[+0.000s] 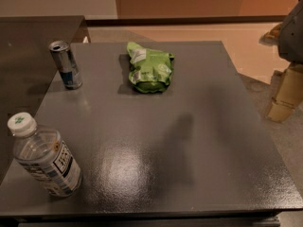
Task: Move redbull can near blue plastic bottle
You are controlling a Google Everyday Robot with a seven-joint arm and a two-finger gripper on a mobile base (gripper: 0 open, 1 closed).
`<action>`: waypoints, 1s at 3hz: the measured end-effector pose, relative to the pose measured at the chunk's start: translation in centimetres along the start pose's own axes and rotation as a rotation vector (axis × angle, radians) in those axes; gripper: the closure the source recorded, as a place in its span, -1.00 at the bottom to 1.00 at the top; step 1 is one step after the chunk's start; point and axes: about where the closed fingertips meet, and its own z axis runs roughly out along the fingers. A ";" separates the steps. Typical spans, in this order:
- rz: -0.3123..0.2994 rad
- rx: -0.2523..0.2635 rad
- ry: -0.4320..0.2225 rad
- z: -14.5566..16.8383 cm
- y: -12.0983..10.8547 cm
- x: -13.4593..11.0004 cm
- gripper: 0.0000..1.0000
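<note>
The redbull can (66,64), slim, silver and blue, stands upright at the far left edge of the grey table (189,141). The blue plastic bottle (44,156), clear with a white cap bearing a green mark, stands at the near left corner, well in front of the can. My gripper (284,97) shows at the right edge of the camera view, beyond the table's right side and far from both the can and the bottle. It holds nothing that I can see.
A green snack bag (149,68) lies at the far middle of the table. A darker table (28,56) adjoins on the left. Tan floor and a wall lie beyond the far edge.
</note>
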 end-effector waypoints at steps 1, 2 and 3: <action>0.000 0.000 0.000 0.0 0.0 0.0 -1.00; -0.007 0.017 -0.041 -0.2 -0.3 -1.2 -1.00; -0.024 0.030 -0.125 -0.1 -2.0 -5.4 -1.00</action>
